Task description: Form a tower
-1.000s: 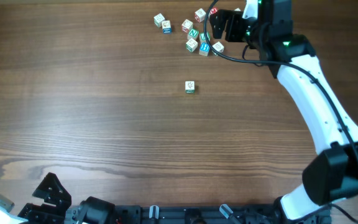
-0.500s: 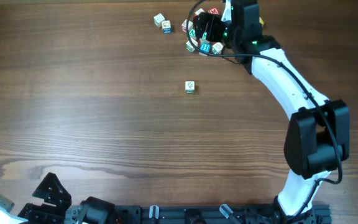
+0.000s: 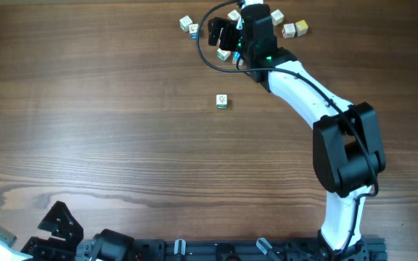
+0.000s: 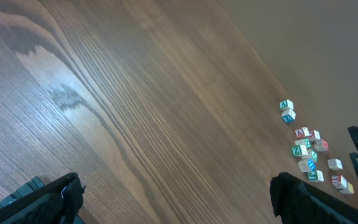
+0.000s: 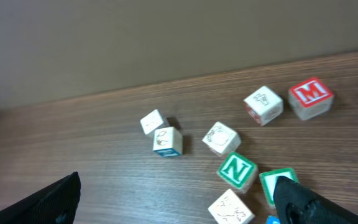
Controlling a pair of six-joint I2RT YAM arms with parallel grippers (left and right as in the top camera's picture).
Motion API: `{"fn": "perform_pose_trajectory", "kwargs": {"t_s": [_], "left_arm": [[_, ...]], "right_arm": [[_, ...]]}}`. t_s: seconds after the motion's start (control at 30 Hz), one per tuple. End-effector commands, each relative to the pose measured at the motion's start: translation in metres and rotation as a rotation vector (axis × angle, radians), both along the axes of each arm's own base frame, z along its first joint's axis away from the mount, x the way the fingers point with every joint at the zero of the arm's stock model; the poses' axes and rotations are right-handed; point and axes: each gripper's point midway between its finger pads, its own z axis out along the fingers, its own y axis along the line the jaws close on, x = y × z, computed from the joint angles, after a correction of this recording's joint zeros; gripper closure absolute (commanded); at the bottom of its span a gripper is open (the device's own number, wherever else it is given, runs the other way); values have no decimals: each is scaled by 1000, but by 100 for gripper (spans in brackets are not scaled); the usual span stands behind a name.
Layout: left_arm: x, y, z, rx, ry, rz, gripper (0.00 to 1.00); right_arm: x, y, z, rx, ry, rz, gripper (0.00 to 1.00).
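Observation:
No tower shows as such. A lone pale cube with a green side stands apart at mid-table; from above I cannot tell whether more cubes lie under it. My right gripper hangs open over the far cluster of letter cubes. In the right wrist view, the right gripper spans a green N cube and a white cube. Its right finger covers part of another green cube. Nothing is held. My left gripper is open over bare wood at the near left corner.
Two cubes lie left of the cluster, and three more lie right of the arm. A red M cube and white cubes sit farther back. The table's far edge runs just behind the cubes.
My right arm has swung left, carrying its open gripper from the cluster's right side to over its left part. This uncovered the cubes at the right. The left arm and the lone cube have not moved.

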Motion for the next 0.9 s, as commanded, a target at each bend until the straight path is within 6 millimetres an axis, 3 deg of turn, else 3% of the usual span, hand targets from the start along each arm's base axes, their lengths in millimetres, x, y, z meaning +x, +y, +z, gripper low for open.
{"fn": "perform_pose_trajectory", "kwargs": {"t_s": [0.0, 0.87], "left_arm": [[-1, 3, 0, -5, -12, 25, 0], [-1, 3, 0, -5, -12, 25, 0]], "right_arm": [[7, -6, 5, -3, -17, -46, 0], [10, -6, 4, 9, -25, -50, 1]]}}
